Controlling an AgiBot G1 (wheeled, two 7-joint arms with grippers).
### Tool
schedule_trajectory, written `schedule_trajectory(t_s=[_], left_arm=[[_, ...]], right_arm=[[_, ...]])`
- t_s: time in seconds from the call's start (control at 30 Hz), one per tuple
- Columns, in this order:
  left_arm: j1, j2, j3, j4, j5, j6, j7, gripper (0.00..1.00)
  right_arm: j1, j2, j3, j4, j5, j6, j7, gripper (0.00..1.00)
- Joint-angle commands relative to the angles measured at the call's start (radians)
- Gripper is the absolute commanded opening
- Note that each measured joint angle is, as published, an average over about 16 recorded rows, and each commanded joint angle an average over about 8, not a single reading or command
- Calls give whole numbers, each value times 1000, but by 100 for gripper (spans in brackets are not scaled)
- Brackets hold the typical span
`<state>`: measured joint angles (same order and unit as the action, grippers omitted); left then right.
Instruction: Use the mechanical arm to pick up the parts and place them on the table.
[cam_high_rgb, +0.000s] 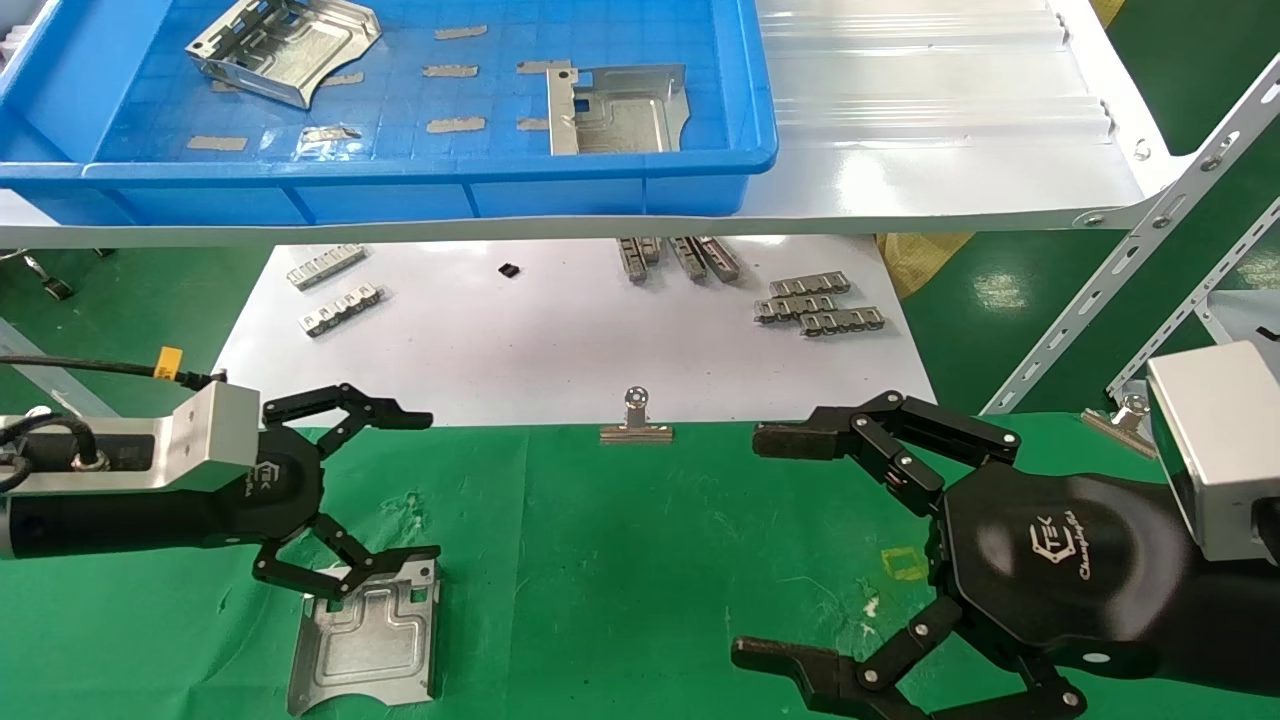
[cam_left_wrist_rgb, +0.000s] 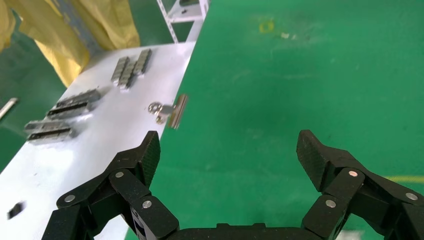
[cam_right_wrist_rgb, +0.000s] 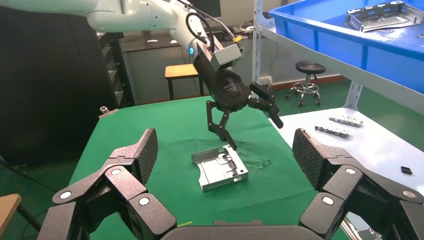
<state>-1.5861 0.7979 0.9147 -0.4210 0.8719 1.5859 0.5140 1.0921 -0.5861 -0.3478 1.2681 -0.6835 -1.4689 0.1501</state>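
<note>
Now left tool (cam_high_rgb: 385, 495) spread above part (cam_high_rgb: 368, 638).

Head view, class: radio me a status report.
Left claw open, above the plate lying on green table. Right claw open, empty. Two plates in blue tray. Nothing in the way.

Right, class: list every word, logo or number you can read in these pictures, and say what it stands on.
"TEK": white logo on the right gripper's palm; the script line beneath it reads "Changingtek".
"TEK": partly visible logo on the left gripper's palm.
Yellow tag on the left wrist cable: no readable text.
</note>
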Motion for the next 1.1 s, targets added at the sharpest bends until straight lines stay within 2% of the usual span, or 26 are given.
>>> schedule_trajectory(t_s=[0.03,1.1], left_arm=[[20,-7,-25,-34,-6,-4,-28,100],[346,-126,-430,-584,-96,-61,-475,100]], right_arm=[[0,0,0,0,0,0,0,100],[0,0,-1,0,0,0,0,100]])
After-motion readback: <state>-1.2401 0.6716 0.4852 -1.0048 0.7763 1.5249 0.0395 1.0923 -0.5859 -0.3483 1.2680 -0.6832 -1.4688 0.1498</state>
